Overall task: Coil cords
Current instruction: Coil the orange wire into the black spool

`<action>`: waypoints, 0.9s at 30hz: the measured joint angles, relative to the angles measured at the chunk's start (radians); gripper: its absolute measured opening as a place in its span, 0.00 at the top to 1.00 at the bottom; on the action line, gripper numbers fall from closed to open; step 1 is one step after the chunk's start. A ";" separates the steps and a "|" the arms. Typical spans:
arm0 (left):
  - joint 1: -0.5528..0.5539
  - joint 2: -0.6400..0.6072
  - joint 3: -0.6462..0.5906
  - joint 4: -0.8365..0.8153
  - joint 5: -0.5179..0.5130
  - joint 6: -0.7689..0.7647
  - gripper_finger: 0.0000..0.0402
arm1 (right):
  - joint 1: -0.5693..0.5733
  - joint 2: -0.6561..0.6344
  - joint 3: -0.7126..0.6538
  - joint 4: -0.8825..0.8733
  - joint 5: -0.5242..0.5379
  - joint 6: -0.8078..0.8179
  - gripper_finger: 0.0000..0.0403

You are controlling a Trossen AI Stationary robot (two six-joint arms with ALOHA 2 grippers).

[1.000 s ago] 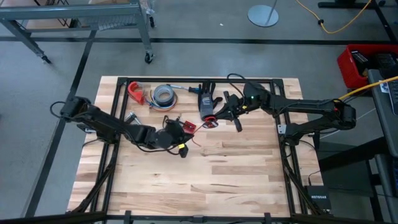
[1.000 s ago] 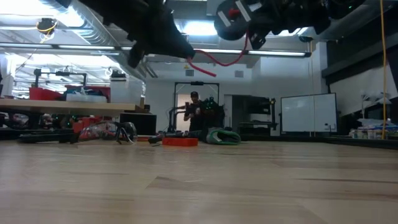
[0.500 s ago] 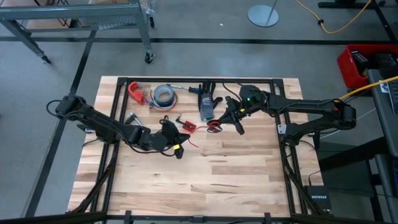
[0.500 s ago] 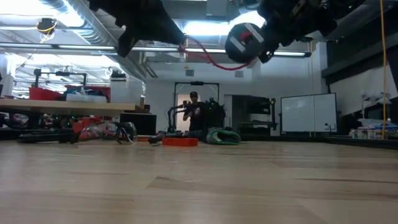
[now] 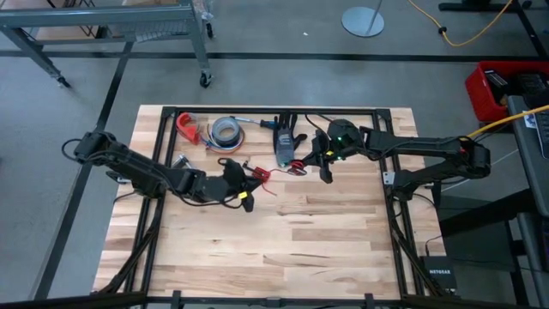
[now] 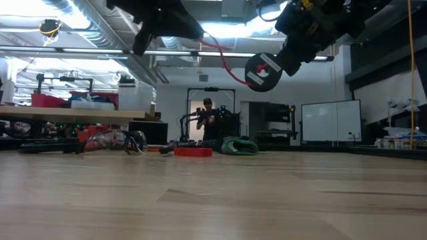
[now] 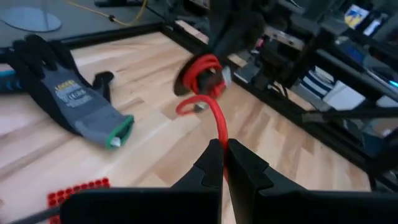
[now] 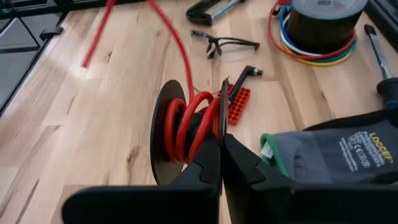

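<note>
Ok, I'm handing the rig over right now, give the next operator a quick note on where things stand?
Left gripper: shut on the red cord, held above the table near the middle.
Right gripper: shut on the spool, also in the air, beside the glove.
Cord runs between the two grippers; a few red turns are on the spool.
Done: coil started.
Left: likely wind the remaining cord on and set the spool down.
Tape roll and red block lie untouched on the table.
</note>
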 joint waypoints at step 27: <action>0.072 0.009 0.000 0.227 0.058 0.093 1.00 | 0.137 0.179 0.002 0.374 0.340 0.129 0.99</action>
